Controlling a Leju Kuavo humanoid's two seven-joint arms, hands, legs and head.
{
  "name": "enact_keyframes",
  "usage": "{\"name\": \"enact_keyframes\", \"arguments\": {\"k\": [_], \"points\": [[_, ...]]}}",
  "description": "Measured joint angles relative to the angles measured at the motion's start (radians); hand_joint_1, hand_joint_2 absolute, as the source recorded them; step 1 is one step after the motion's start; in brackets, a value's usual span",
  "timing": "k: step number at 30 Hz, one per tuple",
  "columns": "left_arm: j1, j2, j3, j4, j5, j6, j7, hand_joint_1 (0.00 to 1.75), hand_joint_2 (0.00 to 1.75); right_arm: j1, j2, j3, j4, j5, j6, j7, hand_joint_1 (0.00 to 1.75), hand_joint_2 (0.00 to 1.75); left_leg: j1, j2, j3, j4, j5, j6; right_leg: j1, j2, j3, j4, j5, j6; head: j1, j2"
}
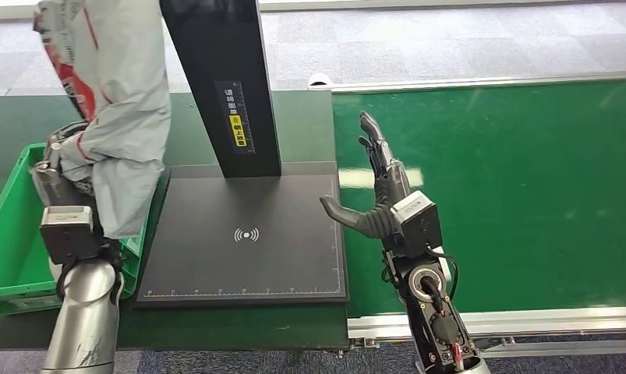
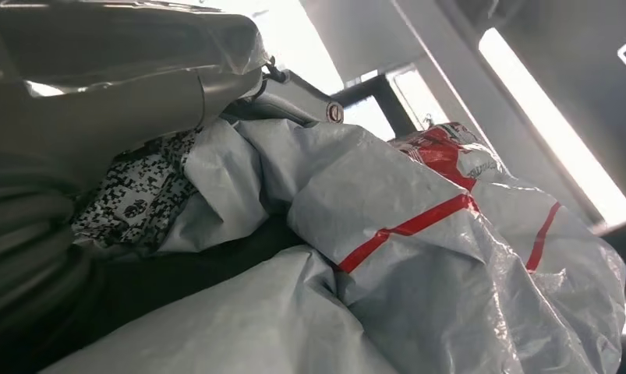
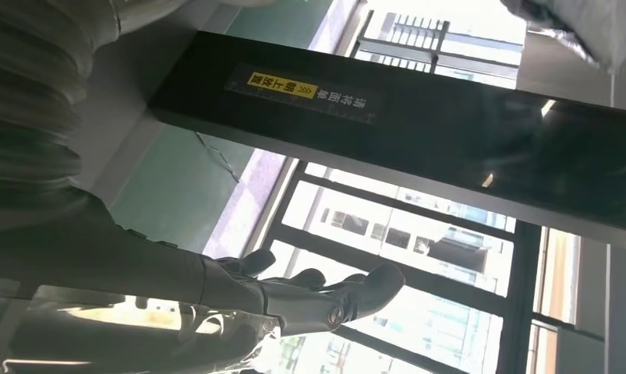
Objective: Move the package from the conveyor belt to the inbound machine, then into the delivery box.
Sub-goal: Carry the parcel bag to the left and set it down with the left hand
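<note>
Now the left robot hand (image 1: 60, 167) grips the grey package (image 1: 118, 101), hanging lengthwise above the green box's (image 1: 5, 234) right rim, just left of the scanner pad (image 1: 247, 234), while the right robot hand (image 1: 380, 195) hovers open and empty near the belt (image 1: 512, 195).

a parcel-sorting station in a logistics hall. a green conveyor belt (image 1: 528, 195) adjoins a black scanning machine (image 1: 243, 234). a green crate (image 1: 13, 234) sits beside.

A dark green table (image 1: 294, 117) was seen carrying a black scanning pad (image 1: 243, 241) with an upright post (image 1: 224, 86); a green crate (image 1: 9, 234) was set at its left edge.
</note>
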Motion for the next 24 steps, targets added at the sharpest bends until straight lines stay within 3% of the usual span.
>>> {"name": "enact_keyframes", "arguments": {"k": [6,12,17,24], "points": [[-0.017,0.119,0.209,0.144,-0.113,0.034,0.052,1.75,1.75,0.04,-0.004,-0.004,-0.053,0.002,-0.008,0.0,0.0,1.75,0.001,0.001,0.001,0.0,0.001,-0.001,0.001,0.0,0.0,0.0,0.0,-0.001,0.0,0.0],[-0.129,0.244,0.287,0.551,-0.344,0.104,0.142,1.75,1.75,0.06,-0.002,0.001,-0.089,0.002,-0.008,0.005,0.0,1.75,0.001,0.005,0.001,0.0,0.001,-0.002,0.002,0.004,-0.001,0.001,0.002,-0.004,0.0,0.0],[-0.176,0.287,0.295,0.742,-0.384,0.116,0.17,1.75,1.75,0.064,-0.001,0.004,-0.096,0.002,-0.008,0.006,0.0,1.75,0.001,0.005,0.001,0.0,0.001,-0.002,0.002,0.005,-0.001,0.001,0.002,-0.004,0.0,0.0],[-0.221,0.311,0.295,0.849,-0.405,0.099,0.218,1.75,1.75,0.067,0.003,0.004,-0.099,0.002,-0.008,0.006,0.0,1.75,0.001,0.003,0.001,0.0,0.001,-0.002,0.002,0.004,-0.001,0.0,0.002,-0.004,0.0,0.0]]}}
